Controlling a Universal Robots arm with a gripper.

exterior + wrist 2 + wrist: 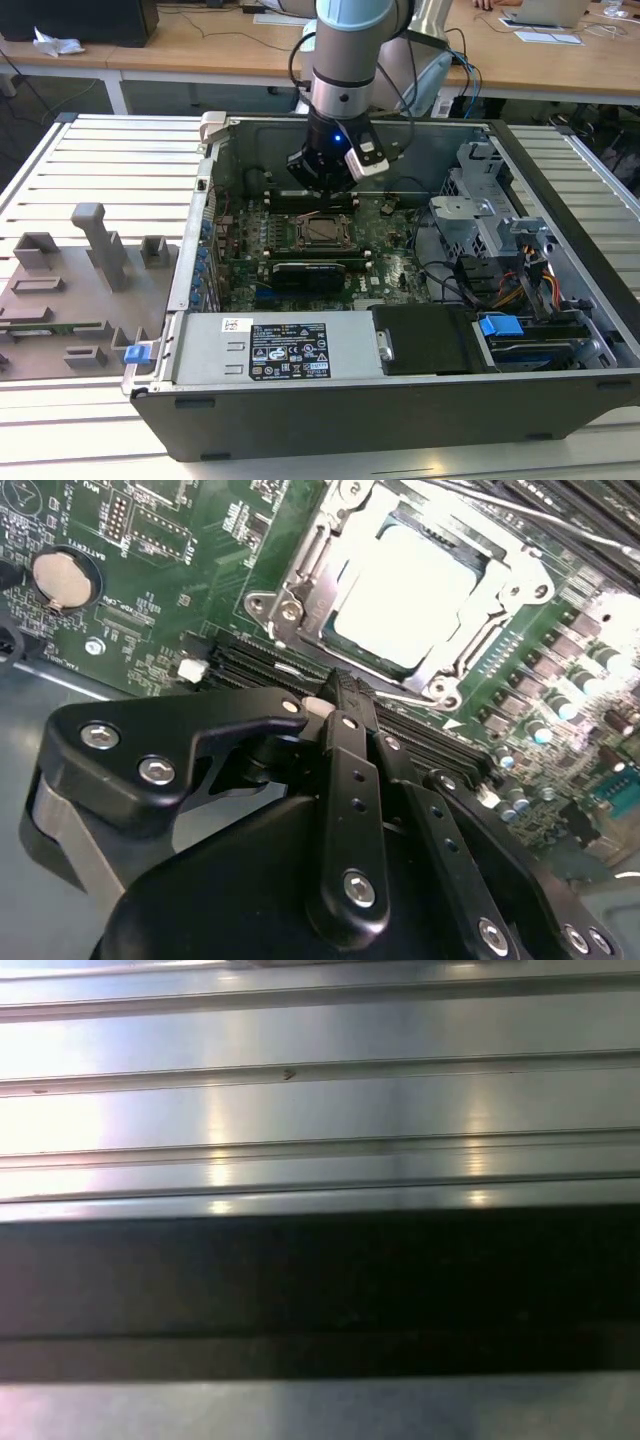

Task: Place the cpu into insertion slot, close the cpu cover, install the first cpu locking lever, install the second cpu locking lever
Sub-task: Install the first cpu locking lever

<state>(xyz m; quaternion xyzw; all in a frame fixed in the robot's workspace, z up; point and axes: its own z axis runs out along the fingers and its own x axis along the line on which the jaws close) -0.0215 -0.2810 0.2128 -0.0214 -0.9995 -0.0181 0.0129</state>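
Cpu [405,585], its pale metal top facing up, lies flat inside the insertion slot [300,575] on the green motherboard [150,600], and the cpu cover [440,685] appears to lie down around it as a steel frame (whether the locking levers are latched I cannot tell). In the second wrist view the pincer [340,695] has its black fingers [345,740] drawn together on nothing, its tip just beside the slot's near edge, above the memory slots [245,665]. Being square, the chip has no long axis; its edges run parallel to the slot's rim.
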